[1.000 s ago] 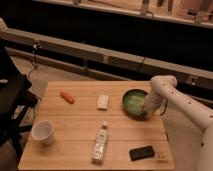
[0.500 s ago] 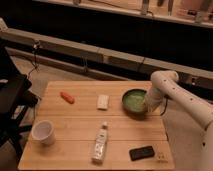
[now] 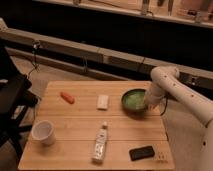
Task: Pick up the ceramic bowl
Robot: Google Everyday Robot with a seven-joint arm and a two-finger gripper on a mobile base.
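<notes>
The ceramic bowl (image 3: 133,101), dark green outside and lighter green inside, is a little above the wooden table (image 3: 80,127), near its right edge. The white arm reaches in from the right, and my gripper (image 3: 150,103) is at the bowl's right rim, right against it. The arm's end hides the rim there.
A small white cup (image 3: 43,132) stands at the front left. An orange carrot-like object (image 3: 67,97) lies at the back left, a white block (image 3: 103,102) in the middle, a lying bottle (image 3: 100,143) and a black phone (image 3: 142,152) at the front. A dark chair (image 3: 12,100) stands left of the table.
The arm's end has shifted slightly at the bowl's right rim. The bowl has been lifted a little off the table.
</notes>
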